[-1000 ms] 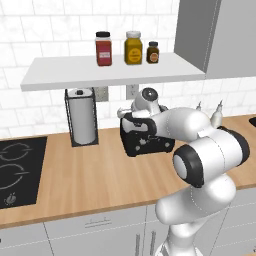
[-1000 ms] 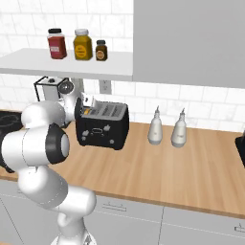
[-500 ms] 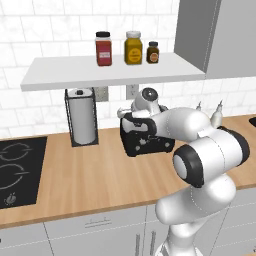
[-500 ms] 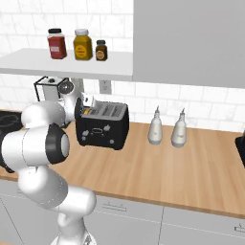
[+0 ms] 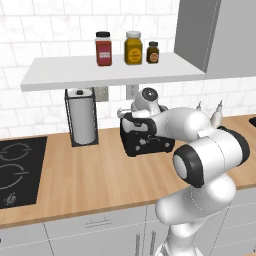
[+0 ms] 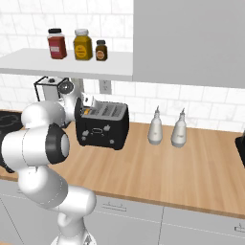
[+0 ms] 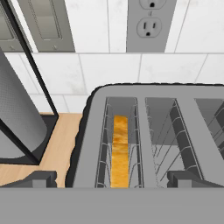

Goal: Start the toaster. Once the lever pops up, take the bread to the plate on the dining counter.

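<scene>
The black toaster [image 5: 148,144] [image 6: 102,126] [image 7: 93,144] stands on the wood worktop by the tiled wall. The bread [image 7: 119,151], tan with a golden-orange crust, stands on edge deep in its left slot. My gripper [image 5: 133,119] [image 7: 116,180] hovers just above the toaster's top at its left end. It is open, one fingertip on each side of the left slot and nothing between them. The arm hides part of the toaster in the left base view. The plate and the dining counter are out of view.
A paper towel roll [image 5: 82,119] [image 7: 15,118] in a black wire holder stands left of the toaster. A hob [image 5: 15,170] lies further left. Two white bottles [image 6: 166,128] stand to the right. A shelf [image 5: 115,72] with three jars hangs overhead. A wall outlet [image 7: 151,24] sits behind.
</scene>
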You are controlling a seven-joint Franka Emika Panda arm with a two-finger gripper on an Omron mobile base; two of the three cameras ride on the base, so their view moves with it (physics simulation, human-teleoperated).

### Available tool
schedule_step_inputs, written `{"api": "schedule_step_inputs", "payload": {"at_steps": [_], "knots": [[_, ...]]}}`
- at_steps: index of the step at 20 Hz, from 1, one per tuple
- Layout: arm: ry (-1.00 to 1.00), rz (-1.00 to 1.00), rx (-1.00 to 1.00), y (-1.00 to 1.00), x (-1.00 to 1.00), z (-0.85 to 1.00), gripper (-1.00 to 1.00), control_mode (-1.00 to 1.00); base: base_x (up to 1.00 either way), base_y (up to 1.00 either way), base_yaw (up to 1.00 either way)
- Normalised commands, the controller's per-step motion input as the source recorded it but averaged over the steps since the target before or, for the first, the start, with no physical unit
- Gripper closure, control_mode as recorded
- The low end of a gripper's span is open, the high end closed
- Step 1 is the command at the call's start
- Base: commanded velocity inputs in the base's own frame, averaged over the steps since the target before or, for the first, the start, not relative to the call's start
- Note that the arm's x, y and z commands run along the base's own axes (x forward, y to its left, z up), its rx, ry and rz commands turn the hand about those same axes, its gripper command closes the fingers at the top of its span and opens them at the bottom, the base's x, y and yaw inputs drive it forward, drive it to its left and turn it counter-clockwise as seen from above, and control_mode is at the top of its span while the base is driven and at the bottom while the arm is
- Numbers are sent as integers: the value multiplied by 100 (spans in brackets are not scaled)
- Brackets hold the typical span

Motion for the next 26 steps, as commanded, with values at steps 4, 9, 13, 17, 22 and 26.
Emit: {"api": "schedule_step_inputs", "payload": {"at_steps": [4, 9, 13, 17, 22, 26], "knots": [[0, 0, 0, 0, 0, 0, -100, -100, 0, 0, 0], [0, 0, 0, 0, 0, 0, -100, -100, 0, 0, 0], [0, 0, 0, 0, 0, 0, -100, -100, 0, 0, 0], [0, 0, 0, 0, 0, 0, -100, -100, 0, 0, 0], [0, 0, 0, 0, 0, 0, -100, -100, 0, 0, 0], [0, 0, 0, 0, 0, 0, -100, -100, 0, 0, 0]]}}
